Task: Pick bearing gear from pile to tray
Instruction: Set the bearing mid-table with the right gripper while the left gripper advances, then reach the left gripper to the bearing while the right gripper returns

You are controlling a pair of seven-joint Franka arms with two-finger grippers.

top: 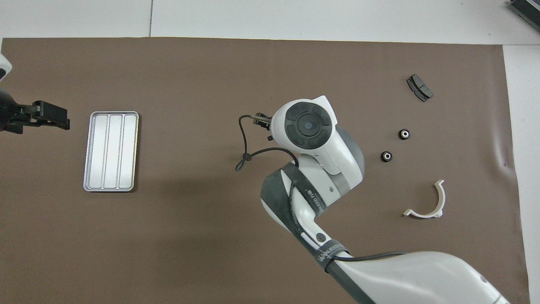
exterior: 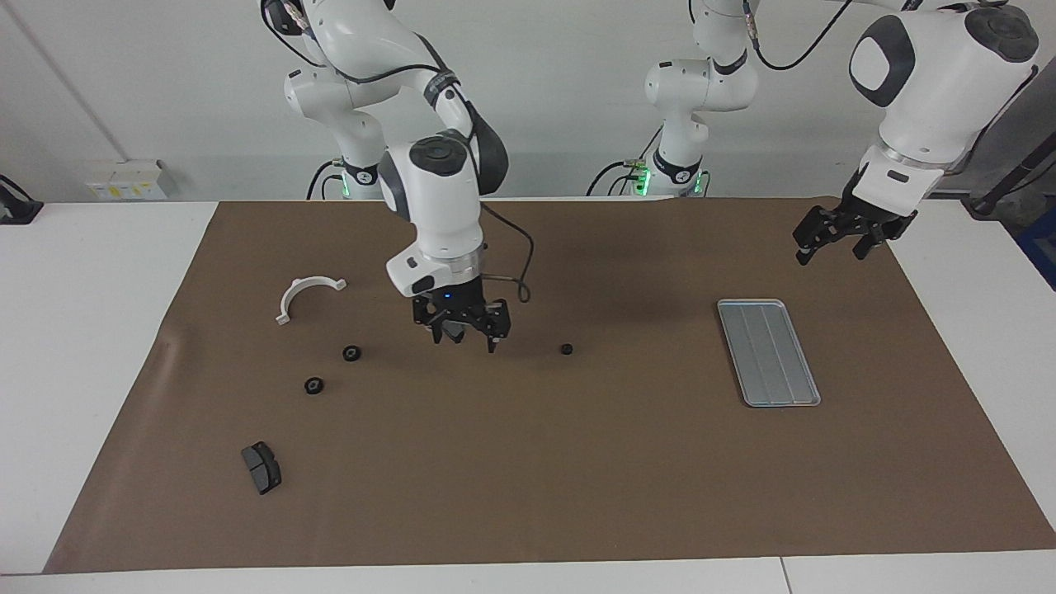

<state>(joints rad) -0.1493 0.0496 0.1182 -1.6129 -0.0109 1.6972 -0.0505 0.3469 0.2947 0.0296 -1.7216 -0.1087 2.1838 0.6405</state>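
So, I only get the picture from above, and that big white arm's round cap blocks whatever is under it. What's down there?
Observer: Its hand, the right gripper. It hangs well above the brown mat, fingers open, holding nothing.
Visitor: Any small part near it? I can't make one out.
Observer: Yes, one little black gear lies alone on the mat, between that gripper and the tray.
Visitor: And the black claw at the edge, by the tray: is it resting on the table?
Observer: No. That's the left gripper, up in the air over the mat's corner, open and touching nothing. That arm waits.
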